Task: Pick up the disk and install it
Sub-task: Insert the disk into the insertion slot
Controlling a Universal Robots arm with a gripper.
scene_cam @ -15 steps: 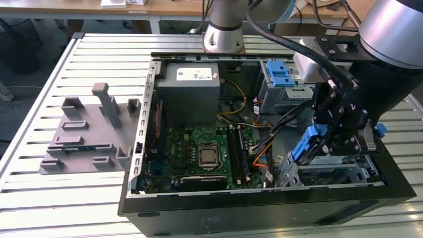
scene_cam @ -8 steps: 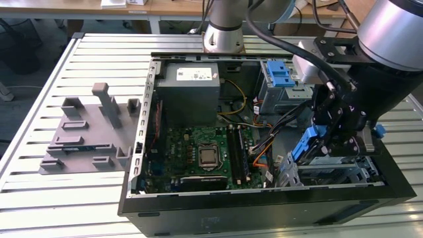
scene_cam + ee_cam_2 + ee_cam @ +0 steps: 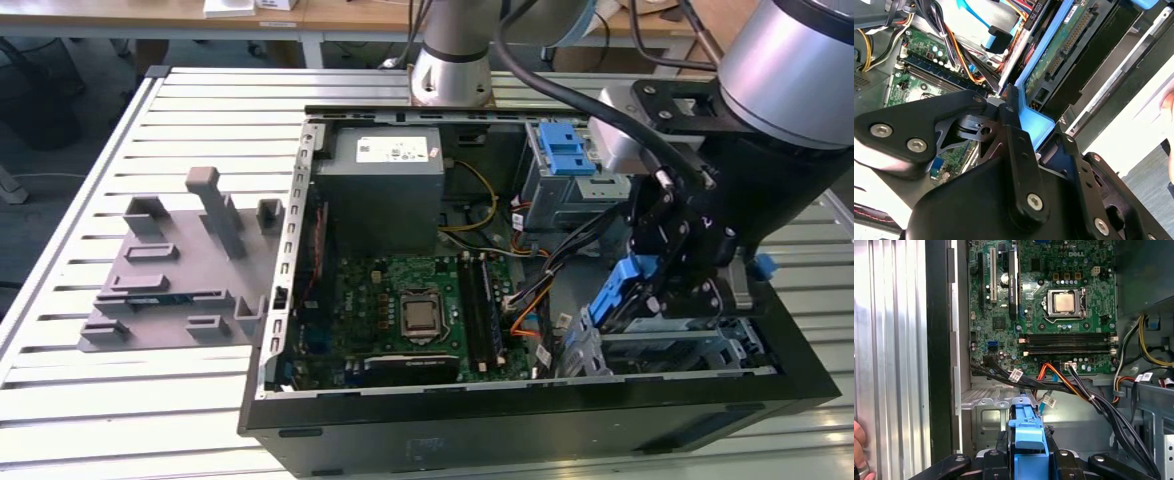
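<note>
1. Slatted metal desk (image 3: pixel 80 400) carries one open black computer case (image 3: pixel 534 430) lying on its side, with wooden furniture behind it in the exterior view.
2. One disk (image 3: pixel 622 292) hangs in the jaws (image 3: pixel 667 290) over the case's corner toward the exterior view's right, just above a grey metal bay (image 3: pixel 681 350).
3. It stands on edge, its long axis running steeply up and down with a slight tilt; the blue bracket faces the exterior view's left.
4. In the second wrist view the disk's (image 3: pixel 1064 50) green circuit side and connector row show, with the blue bracket edge running beside them.
5. The jaws are closed on the disk from both sides: black fingers (image 3: pixel 1004 447) press against the blue bracket in the first wrist view, where the disk (image 3: pixel 1029 430) appears end-on.
6. Most of the disk's body is hidden behind the black gripper frame in the exterior view, and its label cannot be made out.
7. One green motherboard (image 3: pixel 414 310) lies in the case floor, one grey power supply box (image 3: pixel 380 185) sits at the far end, and one blue-latched drive cage (image 3: pixel 567 165) stands beside it.
8. One grey fixture block (image 3: pixel 180 270) rests on the desk, well apart, toward the exterior view's left.
9. A fingertip (image 3: pixel 859 440) is cut off at the first wrist view's edge.
</note>
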